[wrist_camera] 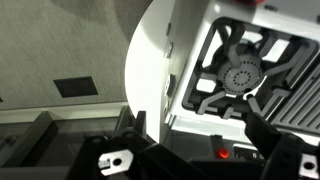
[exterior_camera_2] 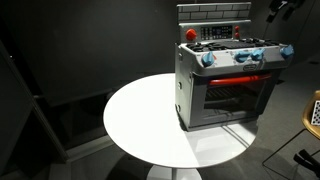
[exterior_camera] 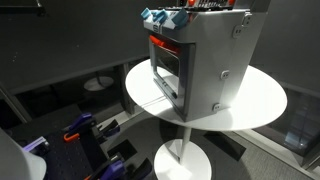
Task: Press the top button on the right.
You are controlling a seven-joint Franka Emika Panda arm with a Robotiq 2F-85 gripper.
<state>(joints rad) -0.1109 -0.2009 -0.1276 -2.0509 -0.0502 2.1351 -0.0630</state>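
Observation:
A grey toy stove [exterior_camera_2: 225, 95] stands on a round white table [exterior_camera_2: 140, 120], and it shows in both exterior views [exterior_camera: 205, 60]. Its back panel [exterior_camera_2: 215, 33] carries a red button [exterior_camera_2: 191, 34] and small dark buttons. In the wrist view my gripper [wrist_camera: 200, 125] is open and empty, with one dark finger on each side. It hovers above the stove top, over a grey burner [wrist_camera: 240, 75]. A lit red button [wrist_camera: 222, 153] lies between the fingers, close to the camera. A dark part of the arm [exterior_camera_2: 283, 8] shows above the stove's right end.
Blue knobs [exterior_camera_2: 240, 56] and a red oven handle [exterior_camera_2: 235, 78] line the stove front. The table edge [wrist_camera: 135, 70] drops to a dark floor. Blue and orange clamps sit on a dark mount at the lower left of the first exterior view.

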